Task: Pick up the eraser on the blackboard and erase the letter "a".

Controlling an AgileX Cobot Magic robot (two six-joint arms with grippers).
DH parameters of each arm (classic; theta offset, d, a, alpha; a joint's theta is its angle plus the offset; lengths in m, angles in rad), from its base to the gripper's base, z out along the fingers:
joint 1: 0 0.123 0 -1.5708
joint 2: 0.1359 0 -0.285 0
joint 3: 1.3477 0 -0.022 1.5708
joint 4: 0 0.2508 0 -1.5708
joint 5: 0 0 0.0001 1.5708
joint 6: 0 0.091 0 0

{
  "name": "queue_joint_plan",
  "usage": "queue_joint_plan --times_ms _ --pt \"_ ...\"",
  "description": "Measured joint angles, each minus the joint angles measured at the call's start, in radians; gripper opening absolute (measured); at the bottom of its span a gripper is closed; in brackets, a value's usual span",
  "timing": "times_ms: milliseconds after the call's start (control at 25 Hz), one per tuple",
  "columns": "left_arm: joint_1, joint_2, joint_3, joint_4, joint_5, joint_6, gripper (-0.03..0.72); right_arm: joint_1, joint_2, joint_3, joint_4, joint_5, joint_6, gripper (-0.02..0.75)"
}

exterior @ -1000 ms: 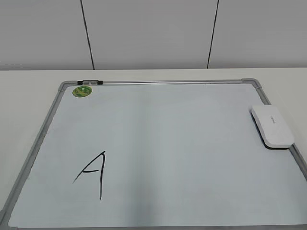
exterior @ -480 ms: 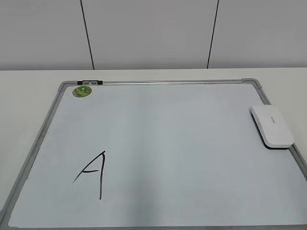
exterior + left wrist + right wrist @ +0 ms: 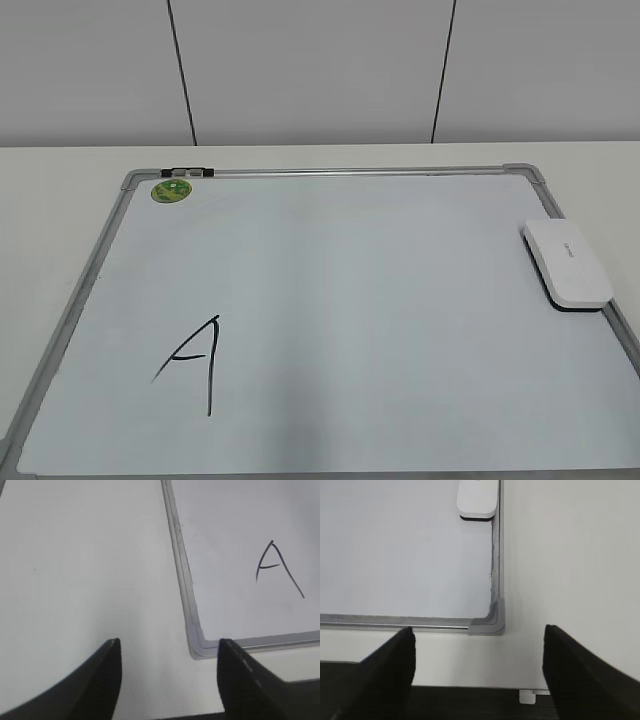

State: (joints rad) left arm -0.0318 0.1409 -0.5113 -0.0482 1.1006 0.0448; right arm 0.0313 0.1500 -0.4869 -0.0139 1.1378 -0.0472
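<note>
Exterior view: eraser at blackboard right edge; both end effectors (left, right) spread apart.

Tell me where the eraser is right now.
In the exterior view the eraser lies on the right edge of the board, near its far right corner, well away from the letter at lower left.

The white rounded plastic eraser lies flat at the right edge of the grey-framed white board, with nothing above it or beside it. Bare board stretches between it and the black hand-drawn letter near the left front. The pale table around the frame lies bare.
</note>
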Motion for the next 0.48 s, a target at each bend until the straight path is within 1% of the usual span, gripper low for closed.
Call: queue_joint_plan --times_ms 160,360,480 --pt "0.028 -0.055 0.0 0.0 0.0 0.0 0.442 -0.047 -0.048 0.0 0.0 0.0 0.0 0.587" --pt "0.035 -0.128 0.0 0.0 0.002 0.0 0.441 -0.053 -0.123 0.0 0.0 0.0 0.0 0.587" --pt "0.035 -0.132 0.0 0.0 0.002 0.0 0.432 -0.053 -0.163 0.0 0.0 0.0 0.0 0.587"
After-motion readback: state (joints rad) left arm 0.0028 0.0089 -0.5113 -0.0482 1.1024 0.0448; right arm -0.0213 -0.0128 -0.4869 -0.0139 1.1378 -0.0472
